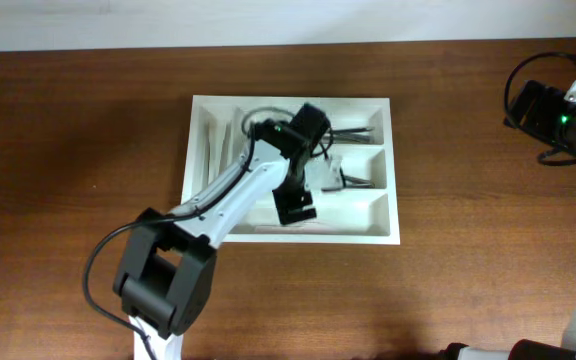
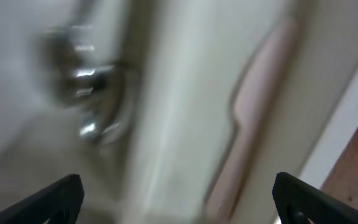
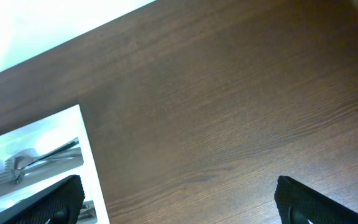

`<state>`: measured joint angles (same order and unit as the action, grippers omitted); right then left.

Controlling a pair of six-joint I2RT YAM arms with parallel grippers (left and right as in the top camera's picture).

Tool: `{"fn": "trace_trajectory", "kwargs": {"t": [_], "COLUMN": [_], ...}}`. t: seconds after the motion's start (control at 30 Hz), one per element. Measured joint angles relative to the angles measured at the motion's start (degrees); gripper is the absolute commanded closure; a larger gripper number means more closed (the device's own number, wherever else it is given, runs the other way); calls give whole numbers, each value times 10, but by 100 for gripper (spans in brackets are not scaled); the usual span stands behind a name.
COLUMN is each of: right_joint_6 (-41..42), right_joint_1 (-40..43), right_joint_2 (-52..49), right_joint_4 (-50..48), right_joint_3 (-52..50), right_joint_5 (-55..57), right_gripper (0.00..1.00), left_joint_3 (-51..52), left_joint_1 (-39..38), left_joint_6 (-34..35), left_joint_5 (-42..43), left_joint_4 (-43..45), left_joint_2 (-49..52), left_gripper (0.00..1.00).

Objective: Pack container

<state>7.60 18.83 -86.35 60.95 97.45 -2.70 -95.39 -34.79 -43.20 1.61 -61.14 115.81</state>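
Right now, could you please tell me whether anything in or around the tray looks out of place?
Nothing stands out. The white plastic cutlery tray sits roughly square on the brown wooden table, and the metal forks lie lengthwise inside its upper right compartment. The left wrist view is too blurred to judge.

White container (image 1: 388,232) (compartmented, holding cutlery) lies flat mid-table
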Motion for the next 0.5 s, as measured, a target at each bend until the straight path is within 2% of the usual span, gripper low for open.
{"fn": "trace_trajectory", "kwargs": {"t": [0.17, 0.3, 0.5], "right_joint_6": [0, 0, 0], "right_joint_1": [0, 0, 0], "right_joint_2": [0, 0, 0], "right_joint_4": [0, 0, 0], "right_joint_3": [0, 0, 0], "right_joint_5": [0, 0, 0], "right_gripper": [1, 1, 1], "left_joint_3": [-99, -170, -204], "left_joint_1": [15, 59, 215], "left_joint_6": [79, 185, 341], "left_joint_5": [-47, -105, -162], "left_joint_4": [-63, -98, -134], "left_joint_2": [-41, -93, -179], "left_gripper": [1, 1, 1]}}
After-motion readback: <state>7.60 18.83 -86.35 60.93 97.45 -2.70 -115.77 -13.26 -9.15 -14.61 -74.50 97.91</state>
